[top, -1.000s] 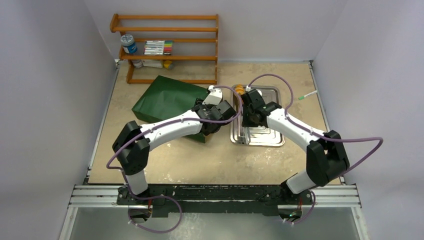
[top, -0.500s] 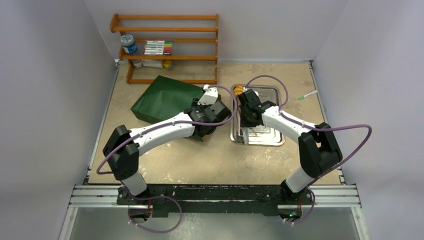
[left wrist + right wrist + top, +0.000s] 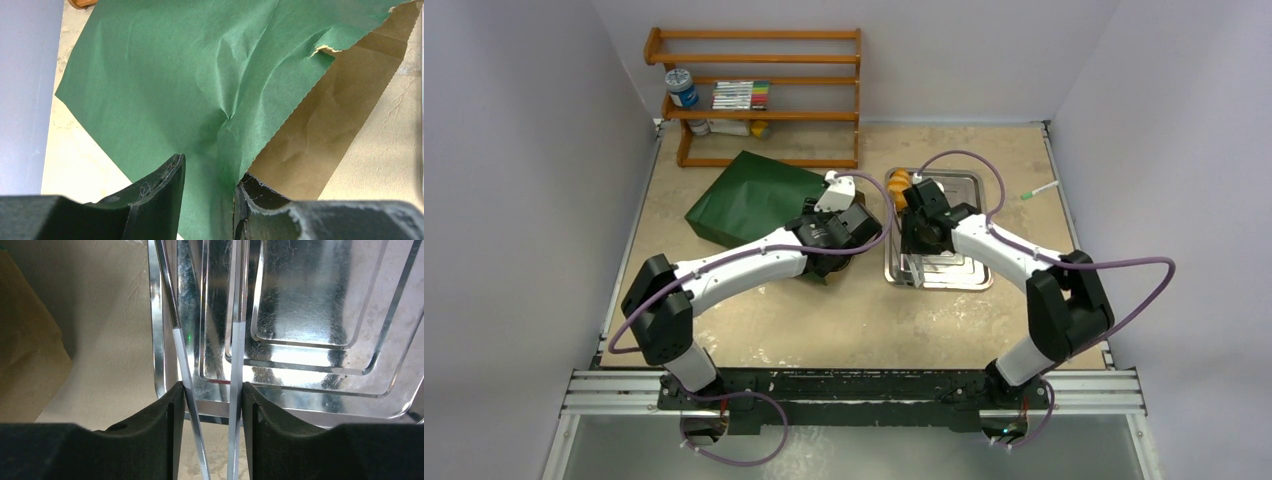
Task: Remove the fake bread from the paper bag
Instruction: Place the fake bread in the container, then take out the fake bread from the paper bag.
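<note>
Far L, back corner: wooden rack [image 3: 759, 100] w/ a jar [image 3: 681, 87] and a row of markers [image 3: 742, 95] on its shelves. In front of it the dark green paper bag [image 3: 749, 200] lies flat on the bench [image 3: 844, 320], L of centre, its mouth toward the middle and brown kraft inside showing at the torn, zigzag lip.

The left arm [image 3: 744, 260] reaches across to that mouth. In the wrist view the left jaws straddle the top green layer, one finger on the green outside and the other on the kraft side. Creased paper fills the gap, but they're not yet gripping the bag's upper lip.

Just R of the bag is a silver tray [image 3: 969, 270]. A small orange roll [image 3: 902, 184] shows at its far-L corner, beside the right arm [image 3: 1004, 250]; can't tell if anything touches it.

The right jaws hold metal tongs [image 3: 235, 340] over the tray's L rim. Both tong arms press against the inner finger faces, spread apart.

Far R: a thin white stick [image 3: 1041, 190] w/ a green tip lies on the bench.
</note>
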Tool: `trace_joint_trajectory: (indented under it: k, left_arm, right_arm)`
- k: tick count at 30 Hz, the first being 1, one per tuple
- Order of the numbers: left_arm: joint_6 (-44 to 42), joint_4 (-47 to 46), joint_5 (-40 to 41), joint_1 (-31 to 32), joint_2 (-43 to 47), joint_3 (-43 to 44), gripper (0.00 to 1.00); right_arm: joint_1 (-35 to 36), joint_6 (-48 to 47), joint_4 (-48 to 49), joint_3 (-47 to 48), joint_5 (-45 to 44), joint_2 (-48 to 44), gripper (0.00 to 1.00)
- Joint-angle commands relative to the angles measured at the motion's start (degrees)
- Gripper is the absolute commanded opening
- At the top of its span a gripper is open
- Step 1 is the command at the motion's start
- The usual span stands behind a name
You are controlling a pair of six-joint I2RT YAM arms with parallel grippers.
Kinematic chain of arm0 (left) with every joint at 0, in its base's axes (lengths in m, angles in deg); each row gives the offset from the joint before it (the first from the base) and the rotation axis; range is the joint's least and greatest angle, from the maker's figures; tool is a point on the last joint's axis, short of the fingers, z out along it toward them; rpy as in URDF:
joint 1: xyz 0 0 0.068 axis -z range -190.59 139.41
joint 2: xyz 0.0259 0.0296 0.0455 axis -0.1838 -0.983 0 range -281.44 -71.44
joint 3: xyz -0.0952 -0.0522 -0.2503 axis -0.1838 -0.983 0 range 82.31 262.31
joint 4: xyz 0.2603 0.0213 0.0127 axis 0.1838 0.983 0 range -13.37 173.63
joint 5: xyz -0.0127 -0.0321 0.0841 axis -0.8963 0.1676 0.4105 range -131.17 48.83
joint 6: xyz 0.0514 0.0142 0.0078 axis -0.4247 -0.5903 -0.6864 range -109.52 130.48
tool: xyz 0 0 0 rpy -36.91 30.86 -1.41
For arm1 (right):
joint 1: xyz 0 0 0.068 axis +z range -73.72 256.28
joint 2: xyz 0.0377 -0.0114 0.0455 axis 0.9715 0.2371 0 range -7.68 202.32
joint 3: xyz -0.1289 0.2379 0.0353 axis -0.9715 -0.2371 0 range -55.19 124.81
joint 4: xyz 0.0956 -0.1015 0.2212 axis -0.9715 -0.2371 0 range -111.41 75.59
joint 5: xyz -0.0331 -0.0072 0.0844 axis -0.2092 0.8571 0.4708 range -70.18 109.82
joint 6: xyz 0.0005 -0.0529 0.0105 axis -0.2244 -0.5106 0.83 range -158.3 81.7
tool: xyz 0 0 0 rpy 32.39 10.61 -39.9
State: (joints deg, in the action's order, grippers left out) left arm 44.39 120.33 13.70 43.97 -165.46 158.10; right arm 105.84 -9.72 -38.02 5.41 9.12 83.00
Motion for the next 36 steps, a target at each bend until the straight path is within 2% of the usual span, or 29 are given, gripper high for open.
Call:
trace_joint_trajectory:
  k: [1,21,36]
  left_arm:
    - [1.8,-1.1,1.7,0.3,4.0,-0.6,0.34]
    - [3.8,0.3,1.9,0.3,6.1,-1.3,0.35]
    - [4.2,0.5,0.8,-0.5,9.0,-4.0,0.35]
  right_arm:
    - [-0.1,1.4,1.0,-0.8,0.9,-4.7,0.45]
    - [0.5,5.0,-0.4,-7.9,1.4,-15.9,0.45]
    - [7.1,12.2,-6.2,-11.1,0.7,-27.6,0.41]
